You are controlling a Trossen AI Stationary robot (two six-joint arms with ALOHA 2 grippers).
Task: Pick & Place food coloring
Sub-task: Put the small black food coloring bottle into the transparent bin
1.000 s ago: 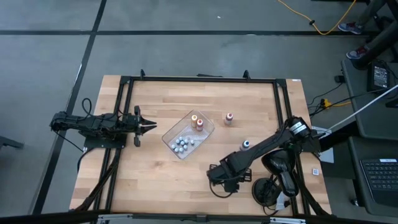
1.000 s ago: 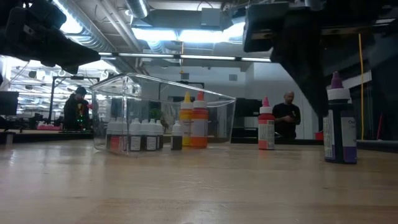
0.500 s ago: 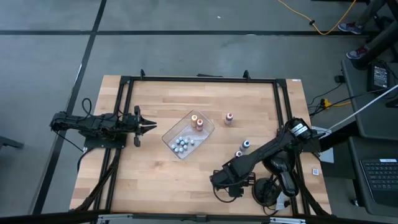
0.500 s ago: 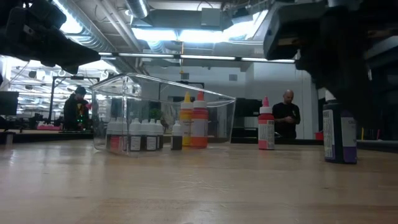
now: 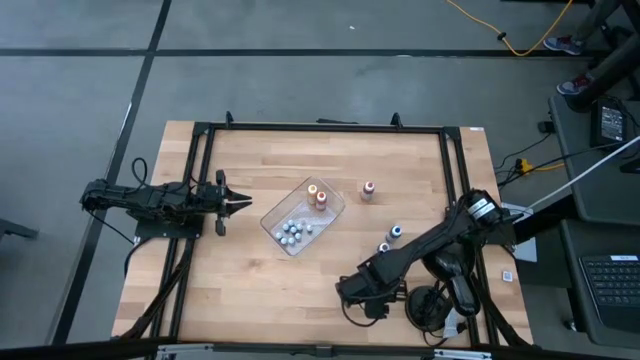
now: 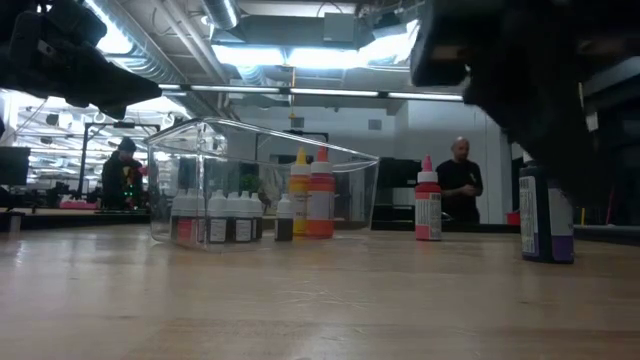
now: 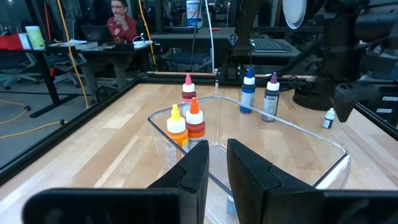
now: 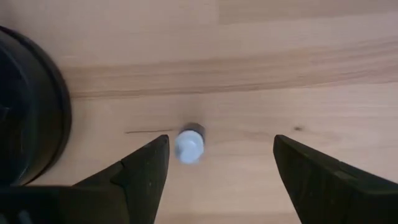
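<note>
Wide open and empty, my right claw [image 8: 221, 168] hangs over a tiny white-capped bottle [image 8: 189, 144] standing on the table's [image 5: 250, 290] near right; my left claw [image 5: 243, 201] waits far left, nearly closed.

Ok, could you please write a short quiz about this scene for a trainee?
1. True or false: the left gripper hovers over the tiny white-capped bottle.
2. Which tall bottles stand inside the clear rectangular plastic tray? A) yellow bottle and orange bottle B) blue and purple C) pink only
3. How many tall bottles stand on the wooden table outside the tray?
Key: 1 false: the right gripper does, fingers open; the left waits over the table's left part. 2 A. 3 three: pink bottle, blue bottle, purple bottle.
</note>
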